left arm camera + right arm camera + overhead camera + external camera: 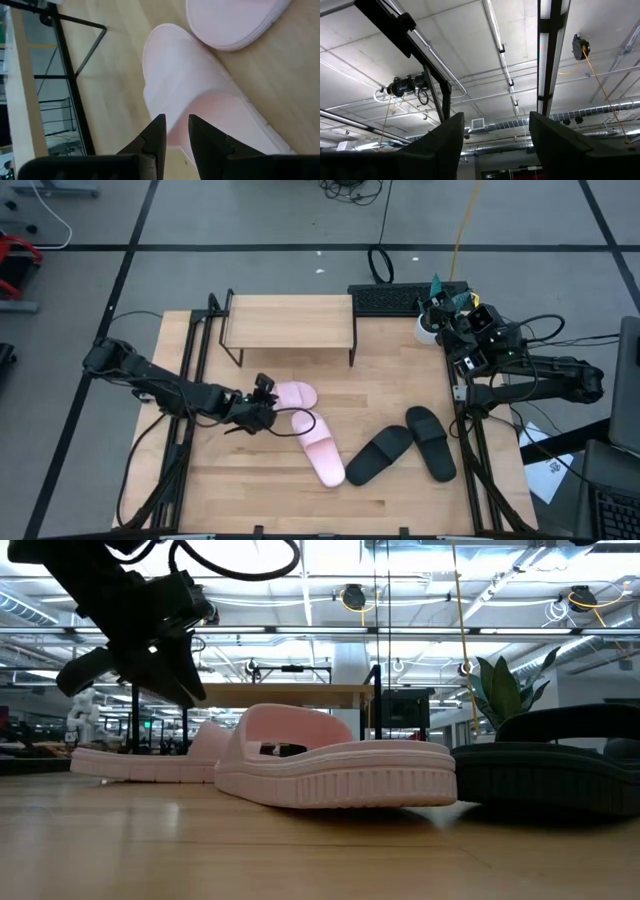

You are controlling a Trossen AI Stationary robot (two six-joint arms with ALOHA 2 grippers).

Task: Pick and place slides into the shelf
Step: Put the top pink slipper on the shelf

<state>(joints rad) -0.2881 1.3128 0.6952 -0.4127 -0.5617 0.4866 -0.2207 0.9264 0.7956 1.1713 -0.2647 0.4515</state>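
Observation:
A pale pink slide (298,394) lies flat on the table, and my left gripper (268,404) hovers over its left part. In the left wrist view the fingers (176,122) stand a narrow gap apart above the strap's edge (200,107). In the low view the gripper (185,690) stays clear above that slide (140,762). The second pink slide (322,450) and two black slides (380,455) (432,442) lie on their soles toward the near edge. The shelf (290,320) stands at the far side with a bare top. My right gripper (496,125) waits open at the far right, pointing up.
A black keyboard (395,300) lies at the far edge beside the shelf. Black frame rails (190,380) (462,430) run along the table's left and right sides. Bare wood shows between the shelf and the slides and along the near left.

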